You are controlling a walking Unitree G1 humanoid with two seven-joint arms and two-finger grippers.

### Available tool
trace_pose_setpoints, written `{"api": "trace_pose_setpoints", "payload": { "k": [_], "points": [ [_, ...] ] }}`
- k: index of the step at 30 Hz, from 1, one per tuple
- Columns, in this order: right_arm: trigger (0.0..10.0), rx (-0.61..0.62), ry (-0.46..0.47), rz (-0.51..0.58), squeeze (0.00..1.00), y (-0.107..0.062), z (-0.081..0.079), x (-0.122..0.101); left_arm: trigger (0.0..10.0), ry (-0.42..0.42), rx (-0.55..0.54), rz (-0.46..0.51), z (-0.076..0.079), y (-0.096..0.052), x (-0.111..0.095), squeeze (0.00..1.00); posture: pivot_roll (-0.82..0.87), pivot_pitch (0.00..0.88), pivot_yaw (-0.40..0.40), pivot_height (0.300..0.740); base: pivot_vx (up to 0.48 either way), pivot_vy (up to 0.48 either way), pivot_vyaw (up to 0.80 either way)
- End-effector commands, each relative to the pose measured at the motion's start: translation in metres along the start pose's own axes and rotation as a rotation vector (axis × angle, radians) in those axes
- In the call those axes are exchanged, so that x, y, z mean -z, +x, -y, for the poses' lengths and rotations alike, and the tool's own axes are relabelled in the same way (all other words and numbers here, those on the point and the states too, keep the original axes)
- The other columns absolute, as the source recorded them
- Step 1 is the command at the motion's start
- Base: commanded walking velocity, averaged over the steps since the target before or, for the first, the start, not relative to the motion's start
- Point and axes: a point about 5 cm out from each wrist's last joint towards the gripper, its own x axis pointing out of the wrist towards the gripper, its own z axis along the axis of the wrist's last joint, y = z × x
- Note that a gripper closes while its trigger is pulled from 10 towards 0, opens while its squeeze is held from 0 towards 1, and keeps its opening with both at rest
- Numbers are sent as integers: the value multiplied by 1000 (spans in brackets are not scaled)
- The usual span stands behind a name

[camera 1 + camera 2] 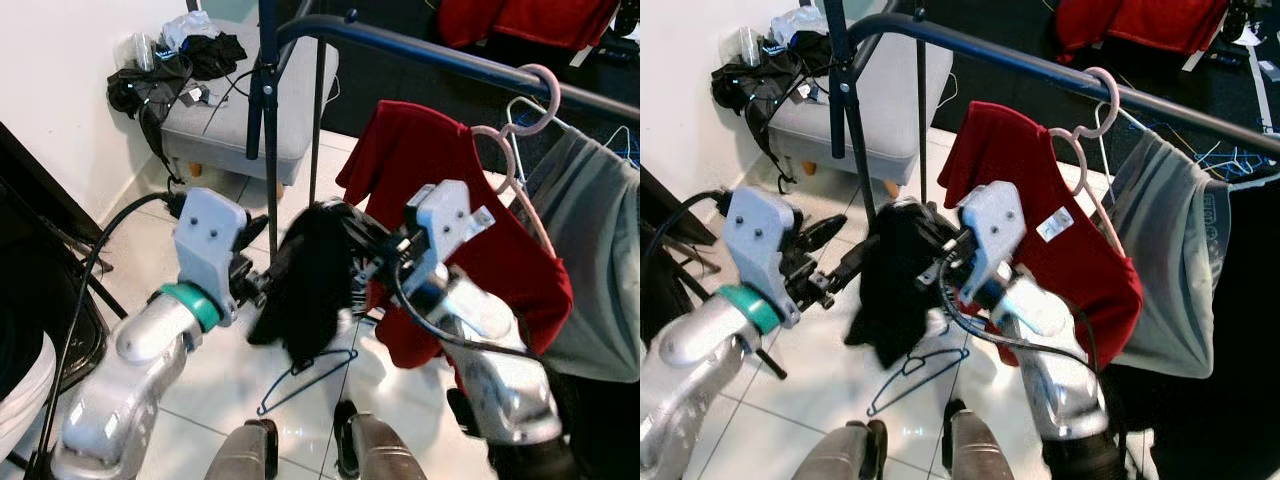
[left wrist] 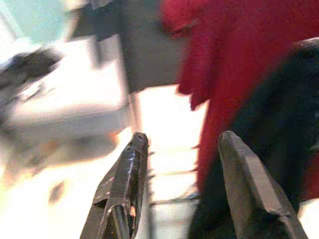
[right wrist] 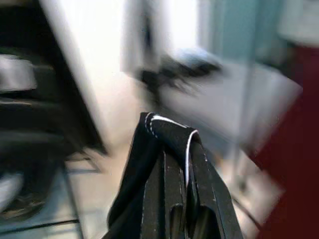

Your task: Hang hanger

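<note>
The hanger [image 1: 305, 375], a thin dark wire one, lies on the tiled floor [image 1: 220, 385] beneath a black garment [image 1: 310, 285] that the right tool [image 1: 345, 225] has pinched at its top edge, fingers together on the cloth with a white stitched hem showing between them in the right wrist view. The left tool [image 1: 845, 262] sits just left of the garment with its fingers apart, holding nothing. Behind and to the right, the dark rail [image 1: 440, 55] carries a red shirt [image 1: 450, 230] on a pink hanger [image 1: 520, 140] and, further right, a grey garment [image 1: 600, 260]. The wire hanger seems not to be caught in the cloth, though blur makes this uncertain. The risk is that it slips free and drops, or that lifting snags the black cloth on the red shirt.
</note>
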Motion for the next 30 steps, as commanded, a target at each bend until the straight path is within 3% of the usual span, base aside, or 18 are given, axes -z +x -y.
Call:
{"api": "trace_pose_setpoints", "payload": {
  "k": [1, 8, 12, 21, 30],
  "points": [
    [10000, 89, 4, -3, 0, -4, 5, 4, 10000, 4, -95, -30, -5, -2, 10, 0, -32, 163, 28, 740, 0, 0, 0],
    [10000, 149, -5, 36, 0, 3, 7, 1, 10000, -15, -197, -22, -8, 2, 15, 0, -21, 146, 4, 740, 0, 0, 0],
    [10000, 173, -62, 77, 0, 8, 11, -4, 10000, -14, -237, -13, -9, 4, 16, 0, -17, 136, -3, 740, -231, 0, 0],
    [10000, 166, -47, 88, 0, 13, 0, -1, 10000, 7, -259, 13, -5, 7, 16, 0, -8, 124, 0, 740, -424, 0, 0],
    [10000, 174, -47, 93, 0, 15, 2, 0, 10000, 13, -262, 15, -6, 7, 16, 0, -1, 127, 8, 740, -475, 0, 0]
  ]
}}
